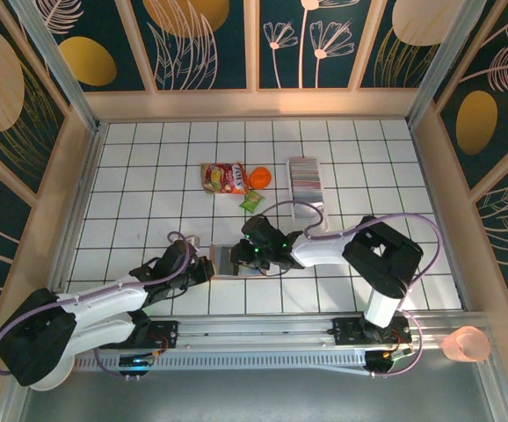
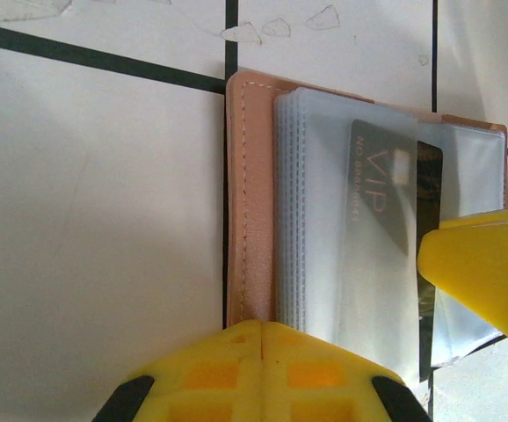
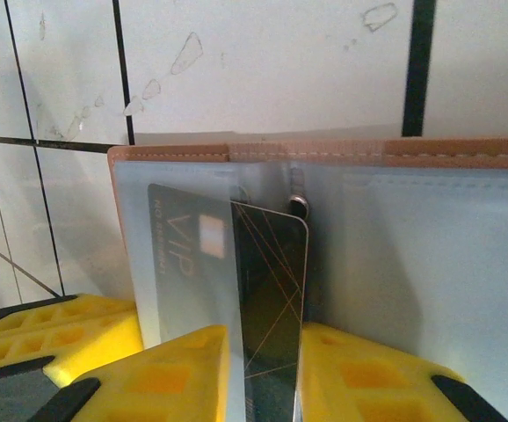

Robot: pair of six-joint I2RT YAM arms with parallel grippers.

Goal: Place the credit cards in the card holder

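Brightly, evenly lit from above, with soft, short shadows on the white tiled table (image 1: 140, 176). Crisp on the card holder (image 2: 250, 202) in both wrist views but blurred on the yellow fingers (image 3: 368, 378), with dull sheen on the dark credit card (image 3: 272, 290) and grid lines bowed toward the edges.

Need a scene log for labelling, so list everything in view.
table: one, white tiles, under everything
holder: one, pink, open between the grippers
black card: one, partly in a holder sleeve
cards: dense row, pale, in the tray
tray: one, white, far right of centre
red packet: one, left of tray
orange item: one, beside red packet
green packet: one, below orange item
cup: one, pink, near right, off the tiles
left gripper: yellow, shut, at holder's edge
right gripper: yellow, closed on black card
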